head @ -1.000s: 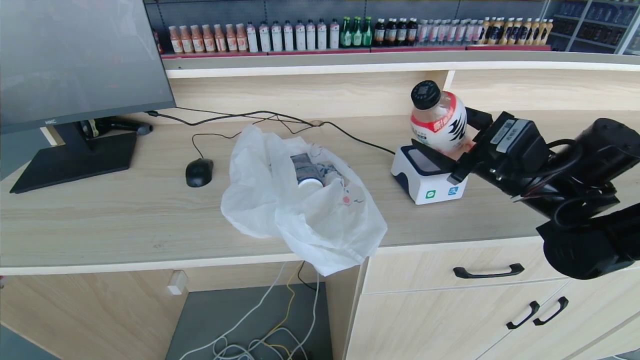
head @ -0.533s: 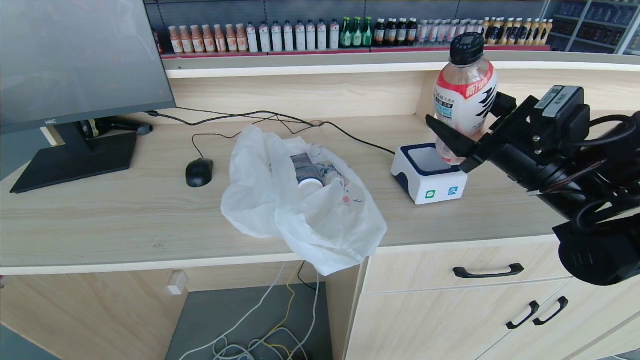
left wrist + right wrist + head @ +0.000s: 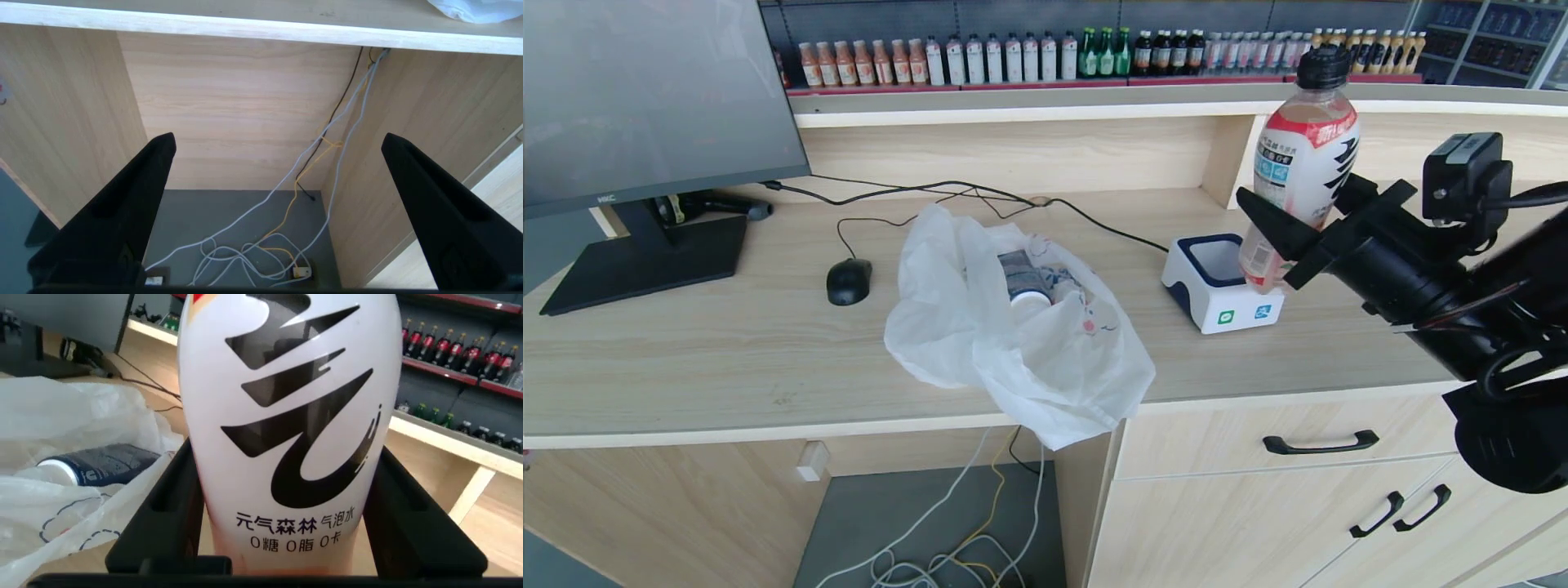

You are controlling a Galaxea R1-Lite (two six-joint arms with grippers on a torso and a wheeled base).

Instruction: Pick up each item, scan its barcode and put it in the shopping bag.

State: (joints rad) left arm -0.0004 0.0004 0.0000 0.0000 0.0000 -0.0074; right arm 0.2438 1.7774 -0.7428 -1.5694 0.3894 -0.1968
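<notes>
Wooden counter (image 3: 727,351) carries the white shopping bag (image 3: 1013,351) at centre, lying open with a dark container (image 3: 1019,278) inside it, and the white-and-blue scanner (image 3: 1217,298) just to the bag's right. My right gripper (image 3: 1294,214) is above the scanner's right rear corner, and its fingers (image 3: 1262,219) pinch the bottle (image 3: 1303,155) at its lower half, one on each side. The bottle has a black cap and a white, red and black label, and it stands nearly upright with the cap leaning slightly right. In the right wrist view the bottle (image 3: 286,433) sits between my two black fingers (image 3: 159,510), with the bag and its dark container (image 3: 98,467) beyond. Compared with one second ago, the bottle has risen from a tilted pose low over the scanner window; half a second ago it was part-way up, and it is now higher, further right and more upright. Bag, scanner and mouse (image 3: 848,281) have not shifted. My left gripper (image 3: 278,147) hangs below the counter edge with its fingers spread wide, facing loose cables (image 3: 270,245) on the floor
</notes>
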